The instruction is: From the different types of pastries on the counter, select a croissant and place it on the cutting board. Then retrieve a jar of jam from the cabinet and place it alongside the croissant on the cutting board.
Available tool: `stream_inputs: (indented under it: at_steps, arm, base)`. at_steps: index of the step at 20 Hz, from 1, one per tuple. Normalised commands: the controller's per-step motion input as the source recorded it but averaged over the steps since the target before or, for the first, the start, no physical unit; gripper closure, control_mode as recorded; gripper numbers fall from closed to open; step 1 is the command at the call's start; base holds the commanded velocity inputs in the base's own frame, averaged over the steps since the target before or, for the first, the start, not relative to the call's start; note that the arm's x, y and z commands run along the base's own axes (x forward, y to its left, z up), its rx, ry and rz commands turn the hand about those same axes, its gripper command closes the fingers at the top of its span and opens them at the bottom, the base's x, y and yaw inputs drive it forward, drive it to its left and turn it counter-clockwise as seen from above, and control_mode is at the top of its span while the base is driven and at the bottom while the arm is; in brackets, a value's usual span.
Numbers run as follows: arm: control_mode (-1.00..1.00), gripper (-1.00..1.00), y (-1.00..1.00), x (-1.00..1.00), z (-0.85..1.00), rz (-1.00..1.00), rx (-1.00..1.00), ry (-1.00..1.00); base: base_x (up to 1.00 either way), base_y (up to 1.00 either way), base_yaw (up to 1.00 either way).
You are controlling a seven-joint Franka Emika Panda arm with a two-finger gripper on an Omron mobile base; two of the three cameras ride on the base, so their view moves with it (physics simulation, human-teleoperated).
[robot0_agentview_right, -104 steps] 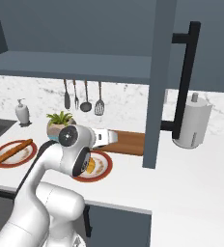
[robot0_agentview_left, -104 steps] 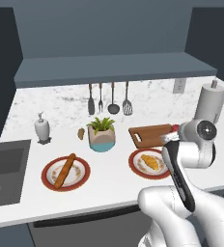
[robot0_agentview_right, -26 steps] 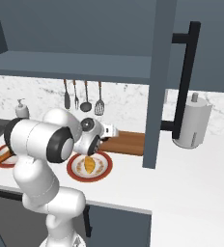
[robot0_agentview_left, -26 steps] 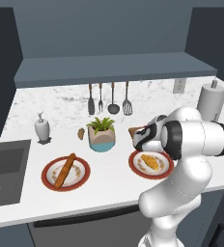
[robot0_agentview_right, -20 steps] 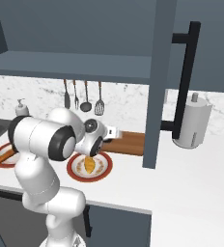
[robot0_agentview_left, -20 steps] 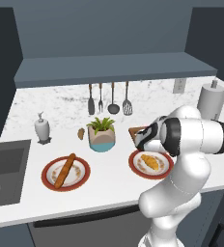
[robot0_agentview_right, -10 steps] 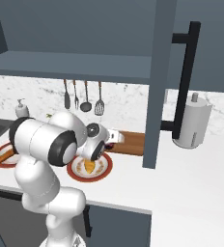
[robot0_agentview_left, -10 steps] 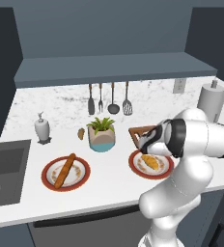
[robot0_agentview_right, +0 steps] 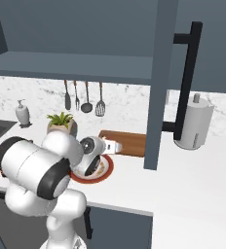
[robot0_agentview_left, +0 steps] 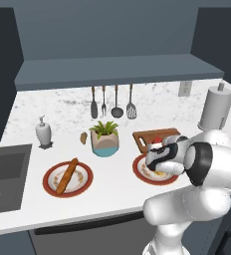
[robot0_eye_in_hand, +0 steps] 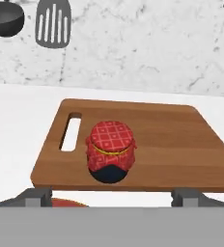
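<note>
The jar of jam (robot0_eye_in_hand: 110,152), with a red checked lid over a dark body, stands upright on the wooden cutting board (robot0_eye_in_hand: 181,140) beside its slot handle. My gripper (robot0_eye_in_hand: 111,195) is open, a short way back from the jar, with nothing between its fingers. From the left base view the jar (robot0_agentview_left: 157,141) sits at the board's near edge, just beyond my hand. The croissant (robot0_agentview_left: 161,175) lies on a red-rimmed plate (robot0_agentview_left: 140,172), mostly hidden under my arm. The baguette (robot0_agentview_left: 67,176) rests on another plate at the left. The small bun (robot0_agentview_left: 83,138) lies on the counter (robot0_agentview_left: 112,184).
A potted plant (robot0_agentview_left: 106,139) stands left of the board. Utensils (robot0_agentview_left: 112,102) hang on the wall behind it. A paper towel roll (robot0_agentview_right: 195,126) is at the right, a soap dispenser (robot0_agentview_left: 43,133) and a sink (robot0_agentview_left: 3,174) at the left. The open cabinet door (robot0_agentview_right: 161,82) juts out over the board's right end.
Over the last second my hand has drawn back a little from the board toward the croissant's plate. The jar stays standing on the board.
</note>
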Motion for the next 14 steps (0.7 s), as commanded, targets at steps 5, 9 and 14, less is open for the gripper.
stream_inputs:
  at_steps: [5, 9, 14]
  arm:
    - [-1.00, -1.00, 0.02, -0.97, 0.82, -0.01, 0.00, -0.23]
    - [-1.00, -1.00, -0.03, -1.00, 0.28, -0.04, 0.00, -0.11]
    - [-1.00, -1.00, 0.04, -1.00, -0.15, -0.04, -0.04, 0.42]
  base:
    - [0.00, 0.00, 0.00]
    - [0.00, 0.00, 0.00]
    - [0.00, 0.00, 0.00]
